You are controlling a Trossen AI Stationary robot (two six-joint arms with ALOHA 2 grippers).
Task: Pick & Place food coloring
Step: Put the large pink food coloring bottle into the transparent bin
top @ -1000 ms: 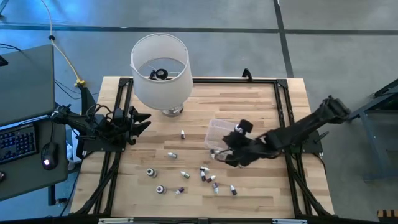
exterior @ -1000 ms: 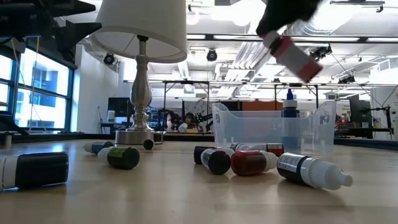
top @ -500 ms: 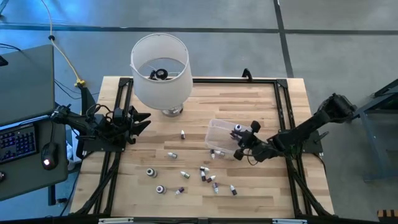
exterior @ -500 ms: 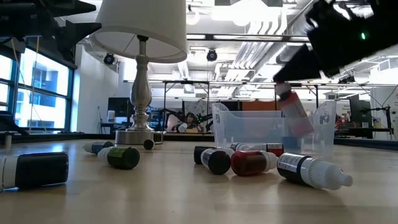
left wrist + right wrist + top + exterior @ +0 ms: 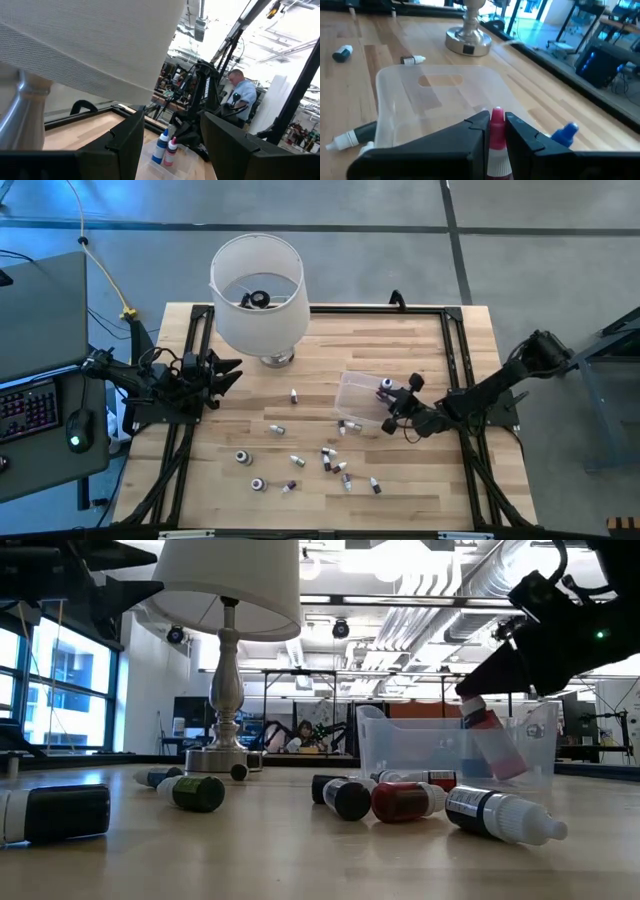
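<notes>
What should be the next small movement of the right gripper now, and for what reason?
Probably open the fingers and let go. The right gripper is shut on a red bottle, which hangs tilted, already inside the clear tub beside a blue bottle. The left gripper waits near the lamp.

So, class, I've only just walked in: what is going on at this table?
The right pincer grips a red food coloring bottle and holds it tilted inside the clear plastic tub, beside a blue-capped bottle already there. More bottles lie scattered on the wooden table. The left pincer waits, open, near the lamp.
</notes>
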